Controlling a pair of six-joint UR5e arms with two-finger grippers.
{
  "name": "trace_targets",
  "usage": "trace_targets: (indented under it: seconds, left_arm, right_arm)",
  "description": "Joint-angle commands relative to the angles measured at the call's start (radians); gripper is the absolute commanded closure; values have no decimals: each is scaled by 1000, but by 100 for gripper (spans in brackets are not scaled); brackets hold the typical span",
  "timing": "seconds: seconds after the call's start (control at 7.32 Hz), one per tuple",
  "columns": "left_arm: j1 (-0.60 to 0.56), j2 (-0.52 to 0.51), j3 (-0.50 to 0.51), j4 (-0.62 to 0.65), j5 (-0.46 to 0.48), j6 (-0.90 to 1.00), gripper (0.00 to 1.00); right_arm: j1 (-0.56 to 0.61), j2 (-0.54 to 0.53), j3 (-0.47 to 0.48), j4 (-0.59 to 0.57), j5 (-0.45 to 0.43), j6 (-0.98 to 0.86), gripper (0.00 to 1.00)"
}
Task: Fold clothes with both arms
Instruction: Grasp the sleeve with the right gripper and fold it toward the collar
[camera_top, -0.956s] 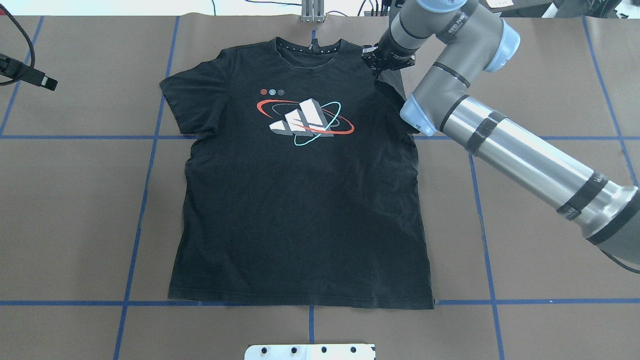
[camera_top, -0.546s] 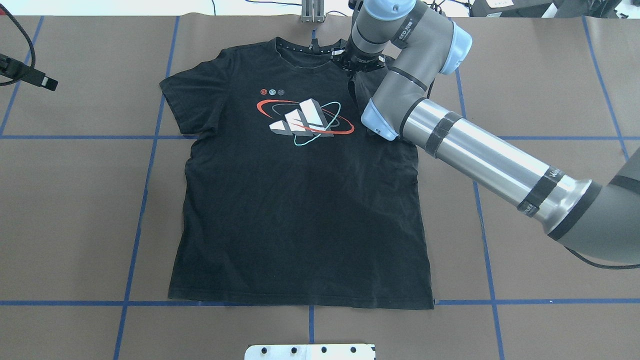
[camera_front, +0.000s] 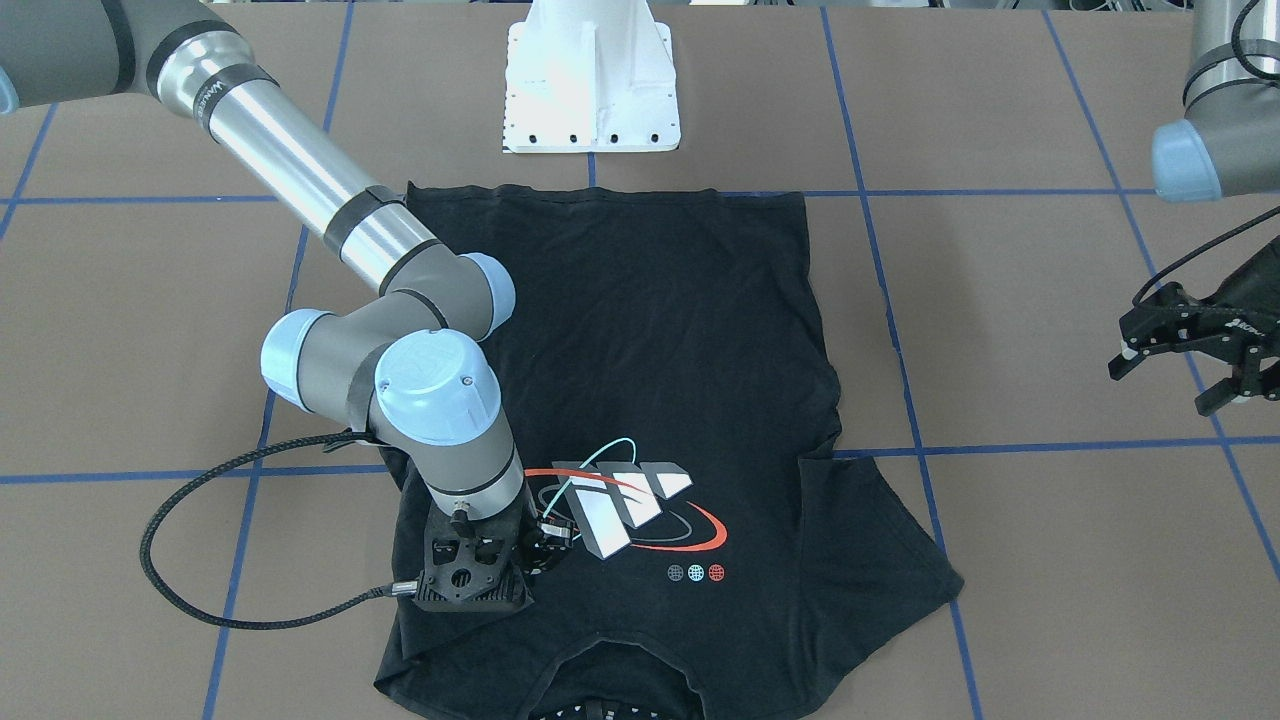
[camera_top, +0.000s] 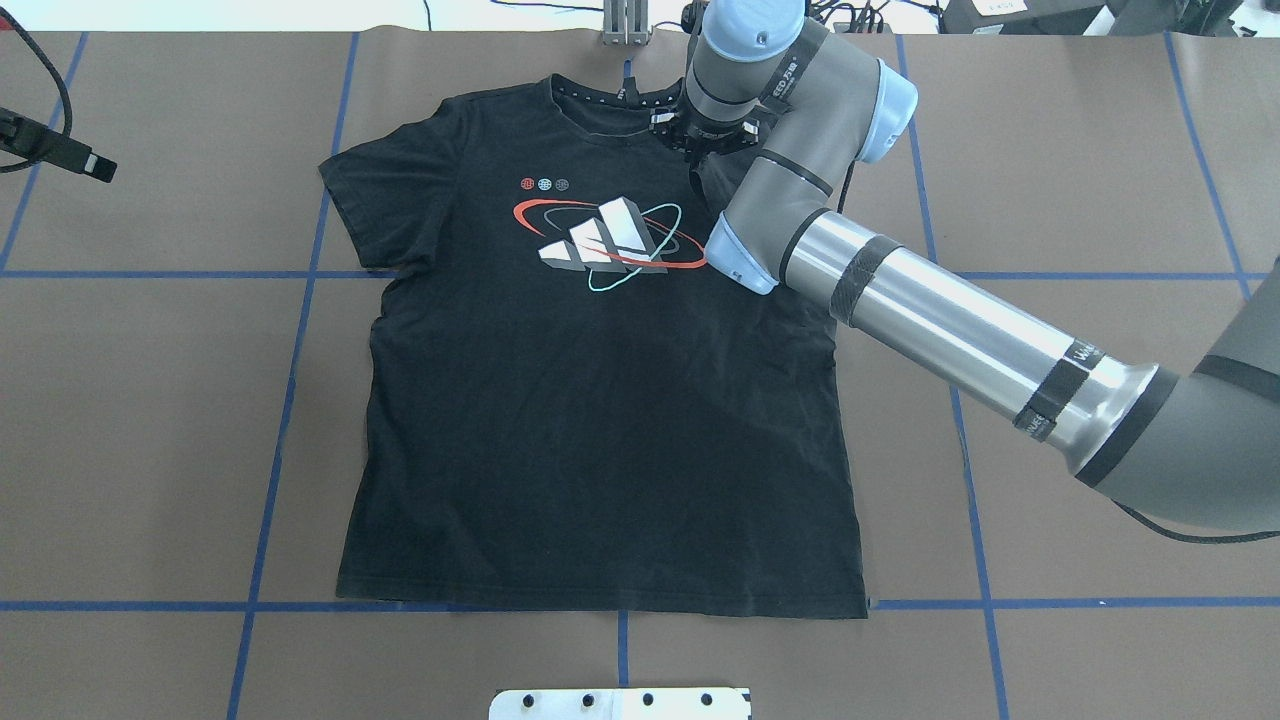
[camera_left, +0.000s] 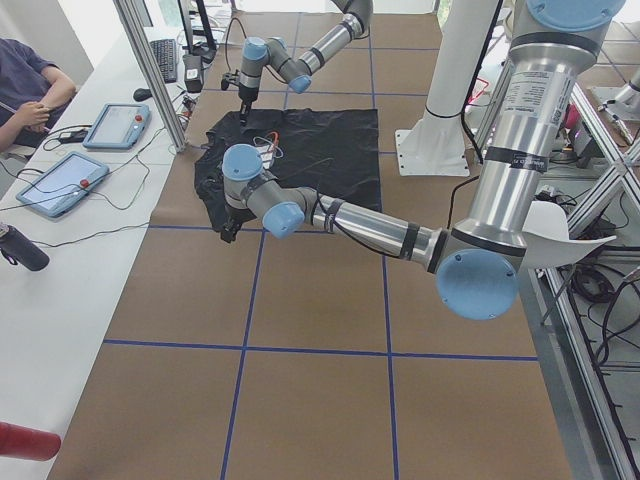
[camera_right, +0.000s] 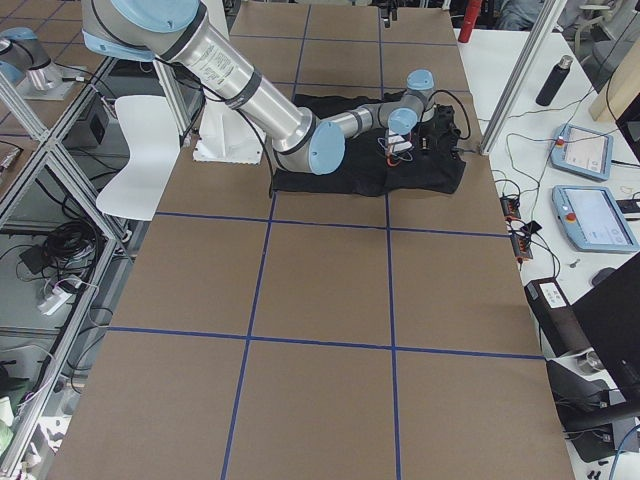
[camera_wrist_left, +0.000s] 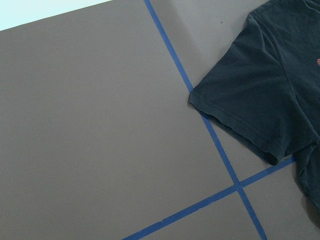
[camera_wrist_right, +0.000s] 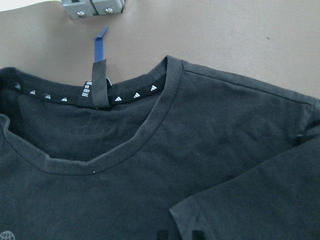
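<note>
The black T-shirt (camera_top: 600, 420) lies flat, chest graphic (camera_top: 605, 245) up, collar toward the far edge. My right gripper (camera_top: 712, 150) is starting to open, letting go of the shirt's right sleeve (camera_top: 712, 188) over the chest, just right of the collar. In the right wrist view the gripper (camera_wrist_right: 180, 234) shows at the bottom edge, on the sleeve hem, with the collar (camera_wrist_right: 130, 150) beyond. My left gripper (camera_front: 1170, 380) is open and empty, off to the shirt's left side. The left sleeve (camera_wrist_left: 250, 90) lies flat on the table.
The brown table cover carries a grid of blue tape lines (camera_top: 300, 275). The white pedestal base (camera_front: 590, 80) stands at the near edge by the shirt's hem. A metal bracket (camera_top: 625, 25) sits at the far edge. Tablets (camera_left: 60, 180) lie on the operators' side table.
My right gripper has moved left with the sleeve, from the shirt's right shoulder edge to above the chest beside the collar. The left gripper has not moved.
</note>
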Motion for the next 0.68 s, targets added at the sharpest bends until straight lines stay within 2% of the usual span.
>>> trace_targets:
  seconds: [0.0, 0.14, 0.27, 0.55]
  left_arm:
    - [6, -51, 58, 0, 3, -39, 0]
    - [18, -104, 122, -49, 49, -131, 0]
    - [59, -115, 182, -145, 112, -220, 0]
    - [101, -196, 343, -293, 205, -352, 0]
  right_arm:
    - [-4, 37, -4, -15, 1, 21, 0]
    - [5, 48, -3, -73, 37, 1, 0]
    - [25, 67, 4, -139, 64, -24, 0]
    - [79, 56, 52, -256, 125, -180, 0]
